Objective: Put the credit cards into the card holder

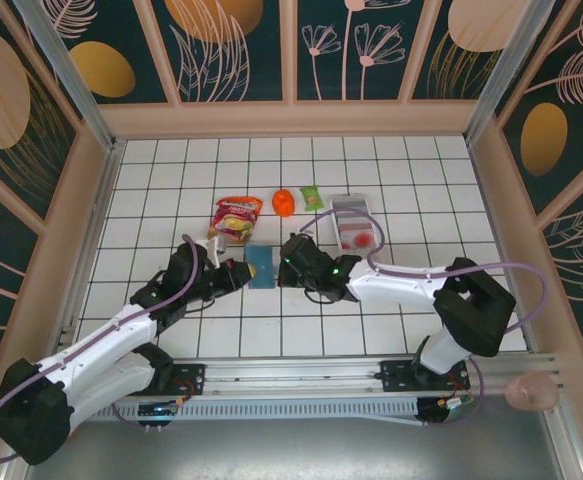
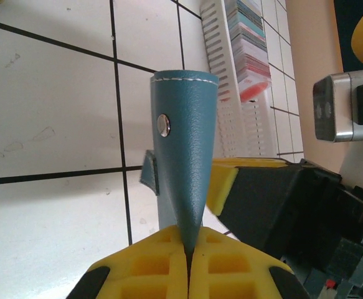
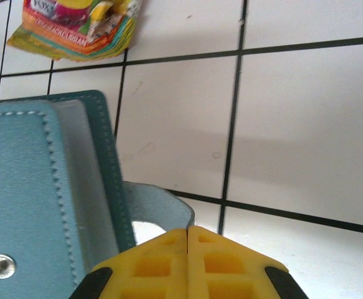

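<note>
The task looks barely begun. The left gripper (image 2: 188, 244) is clamped on the lower edge of the teal card holder (image 2: 184, 137), which stands up and away from its fingertips. The right gripper (image 3: 187, 235) has its fingers pressed together against the holder's pale snap tab (image 3: 159, 208); whether the tab is actually caught cannot be told. The credit cards (image 2: 251, 56) sit stacked in the white tray (image 2: 221, 68), well beyond both grippers. Opening the holder, fetching each card and sliding it in all appear left to do.
</note>
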Available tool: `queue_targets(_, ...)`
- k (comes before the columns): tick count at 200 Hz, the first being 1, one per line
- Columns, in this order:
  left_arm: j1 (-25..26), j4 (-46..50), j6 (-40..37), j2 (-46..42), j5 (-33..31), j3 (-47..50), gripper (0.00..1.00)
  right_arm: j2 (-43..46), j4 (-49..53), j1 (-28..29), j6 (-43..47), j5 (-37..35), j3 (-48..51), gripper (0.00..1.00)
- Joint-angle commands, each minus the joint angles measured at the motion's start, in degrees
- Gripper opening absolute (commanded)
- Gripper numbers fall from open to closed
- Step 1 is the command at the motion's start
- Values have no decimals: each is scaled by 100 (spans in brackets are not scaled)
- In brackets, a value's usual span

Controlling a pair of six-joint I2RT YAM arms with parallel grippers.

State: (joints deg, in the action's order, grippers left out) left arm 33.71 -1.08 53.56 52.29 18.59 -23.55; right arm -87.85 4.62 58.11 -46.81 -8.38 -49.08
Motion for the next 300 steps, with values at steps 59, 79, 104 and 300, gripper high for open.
queue_targets(59,25,-1833,389,572,407,443,0,853,228,-203,217,-375,686,0)
queue_targets(79,148,-2214,501,849,437,464,3,867,160,-212,231,-318,750,0)
queue_targets(104,361,-2399,465,1418,420,288,6,857,118,-223,220,-302,811,0)
queue_targets(300,461,-1533,-158,1987,-124,-97,88,1693,-733,-240,-65,589,1137,0)
